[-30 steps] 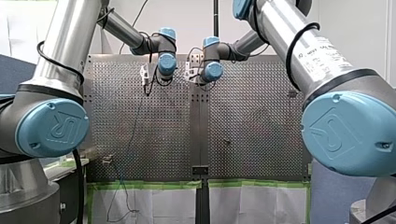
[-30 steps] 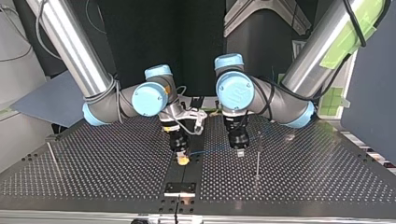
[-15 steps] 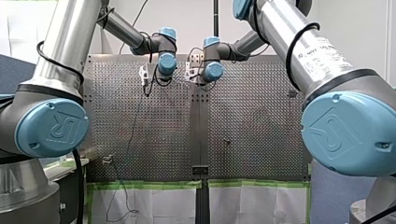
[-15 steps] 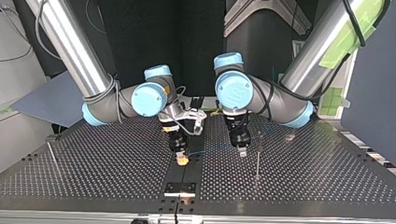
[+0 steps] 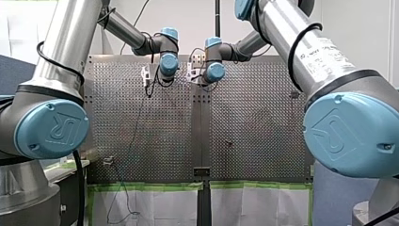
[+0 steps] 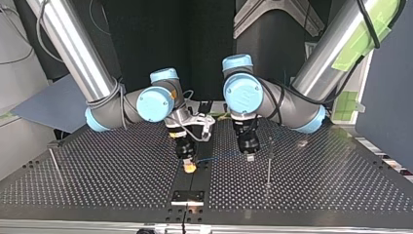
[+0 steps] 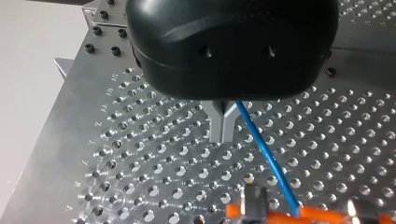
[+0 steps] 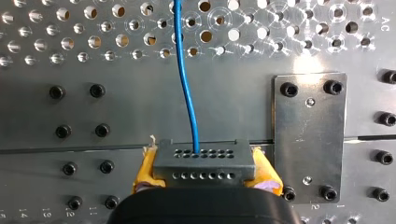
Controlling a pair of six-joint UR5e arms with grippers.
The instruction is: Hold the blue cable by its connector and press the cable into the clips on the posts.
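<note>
The perforated table (image 6: pixel 97 185) fills the lower part of the top view, and both arms reach down to its middle. My right arm (image 6: pixel 122 109) comes in at that view's left and my left arm (image 6: pixel 292 107) at its right, with their wrists close together. The right gripper (image 6: pixel 189 165) points down over the dark seam between the two table halves. Its yellow pads (image 8: pixel 145 170) are clamped on either side of the grey connector (image 8: pixel 203 163), a small block with two rows of holes. Just beside it, a bolted metal plate (image 8: pixel 310 140) lies flat on the table. The left gripper (image 7: pixel 222 135) is black with metal fingers, and their tips are pressed together just above the table. A thin post (image 6: pixel 268 165) stands upright just beside this gripper on the side away from the other arm. A second post (image 6: pixel 53 161) leans well apart at the top view's far left. The blue cable (image 8: pixel 187 88) leaves the connector's upper row of holes and runs across the table to the left gripper. There it comes out at the fork just above the closed tips, and I cannot tell whether it is pinched.
</note>
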